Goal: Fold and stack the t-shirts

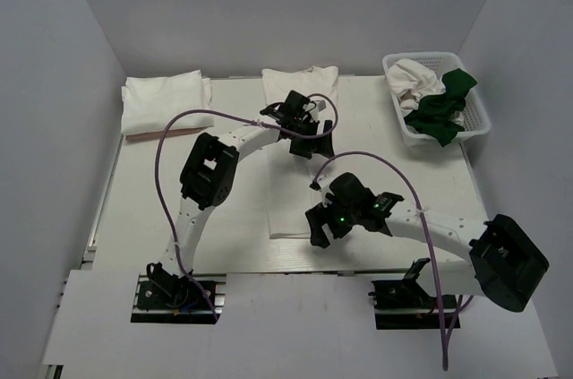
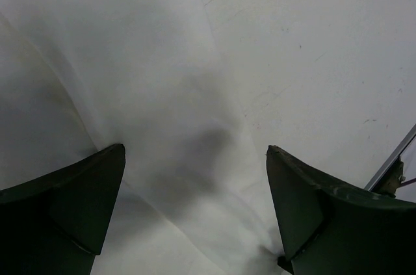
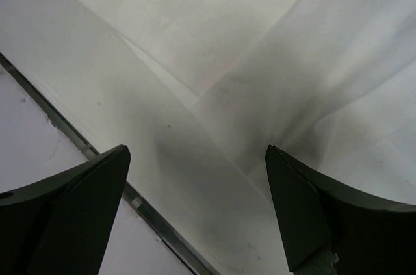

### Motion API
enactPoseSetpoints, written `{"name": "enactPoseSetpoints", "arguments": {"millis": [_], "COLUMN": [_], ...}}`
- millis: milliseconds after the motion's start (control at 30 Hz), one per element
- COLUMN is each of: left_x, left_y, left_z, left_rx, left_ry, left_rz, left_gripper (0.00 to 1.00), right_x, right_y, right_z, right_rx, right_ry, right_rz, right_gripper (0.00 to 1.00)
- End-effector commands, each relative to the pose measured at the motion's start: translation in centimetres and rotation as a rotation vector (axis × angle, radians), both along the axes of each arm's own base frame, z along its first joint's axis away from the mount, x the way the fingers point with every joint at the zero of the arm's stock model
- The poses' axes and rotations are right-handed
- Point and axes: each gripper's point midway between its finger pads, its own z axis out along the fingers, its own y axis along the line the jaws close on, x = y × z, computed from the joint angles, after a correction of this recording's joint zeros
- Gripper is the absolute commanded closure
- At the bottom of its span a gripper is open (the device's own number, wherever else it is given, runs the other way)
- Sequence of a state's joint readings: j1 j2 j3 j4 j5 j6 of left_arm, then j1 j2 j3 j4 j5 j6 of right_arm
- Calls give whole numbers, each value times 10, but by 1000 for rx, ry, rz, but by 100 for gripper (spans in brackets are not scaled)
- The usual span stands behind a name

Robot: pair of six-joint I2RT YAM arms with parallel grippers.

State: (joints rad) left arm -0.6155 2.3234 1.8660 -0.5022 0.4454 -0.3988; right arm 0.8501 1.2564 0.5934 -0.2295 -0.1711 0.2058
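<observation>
Parted and empty, the left gripper (image 2: 195, 151) hangs over a flat white t-shirt (image 2: 130, 60), smooth cloth with soft creases, its edge lying along the bare, scuffed table (image 2: 325, 41). The right gripper (image 3: 198, 151), its fingers likewise spread wide, hovers above the same shirt's near corner, where we see thin layers overlap close to a metal rail (image 3: 97, 151). Only the overhead view shows us the rest: a folded white stack (image 1: 166, 101) at the far left, and a white lattice basket (image 1: 481, 119) at the far right holding a crumpled white shirt (image 1: 416, 74) and a dark green shirt (image 1: 443, 115).
</observation>
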Motion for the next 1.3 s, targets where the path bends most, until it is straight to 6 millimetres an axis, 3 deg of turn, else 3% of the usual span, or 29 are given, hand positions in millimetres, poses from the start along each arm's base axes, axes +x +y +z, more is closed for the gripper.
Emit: {"name": "enactPoseSetpoints", "arguments": {"millis": [0,33,100,133,200,233,267,300,333,367,400,433,467,500,533,633,667,700,733,833,967,1067,1100,1167,1267], "left_x": [5,4,8,7,4,3,-4,-14,-16,-32,-40,-50,-68,-76,-102,-143,-170,-187,-208,-231,-229,-235,-241,-249,-249], "left_y": [0,-1,-3,-2,1,6,13,22,34,51,63,81,102,118,138,165,180,178,186,177,164,161,160,162,162], "left_z": [8,9,31,55,84,95,103,137,147,130,134,160,134,129,115,83,58,51,28,10,0,-13,-15,-23,-23], "left_rx": [15,10,-14,-31,-53,-43,-33,-55,-30,10,24,15,63,88,135,247,313,290,321,259,231,267,269,285,285], "left_ry": [-26,-30,-74,-111,-157,-186,-185,-229,-261,-201,-205,-257,-178,-158,-101,24,122,194,270,352,356,385,397,425,425], "left_rz": [-5,-21,-27,-34,-43,-34,-28,-20,17,71,117,175,232,278,297,342,339,326,318,283,259,239,223,233,233], "left_gripper": [0,0,0,0,0,0,0,0,0,0,0,0,0,0,0,0,0,0,0,0,0,0,4,8,9], "right_x": [-12,-9,-11,-5,4,22,26,28,32,43,46,49,51,46,45,34,32,31,31,28,28,29,29,27,24], "right_y": [-2,6,15,26,28,20,15,8,2,-20,-28,-36,-41,-51,-54,-73,-71,-72,-72,-65,-64,-58,-59,-61,-55], "right_z": [16,31,46,73,90,101,110,118,119,118,119,116,114,103,98,65,62,54,41,27,11,2,0,-7,-10], "right_rx": [12,46,103,191,240,235,263,280,275,230,220,197,204,145,123,-33,-37,-71,-103,-130,-209,-217,-221,-231,-201], "right_ry": [47,31,36,-13,-63,-161,-183,-201,-212,-231,-227,-230,-191,-158,-134,-18,14,31,64,146,214,262,271,294,341], "right_rz": [31,43,63,55,7,-87,-140,-197,-241,-410,-465,-522,-603,-635,-663,-759,-750,-741,-753,-719,-687,-657,-663,-667,-637], "right_gripper": [10,10,10,10,10,10,10,10,10,10,10,10,10,10,10,10,10,10,10,10,10,15,15,19,39]}}
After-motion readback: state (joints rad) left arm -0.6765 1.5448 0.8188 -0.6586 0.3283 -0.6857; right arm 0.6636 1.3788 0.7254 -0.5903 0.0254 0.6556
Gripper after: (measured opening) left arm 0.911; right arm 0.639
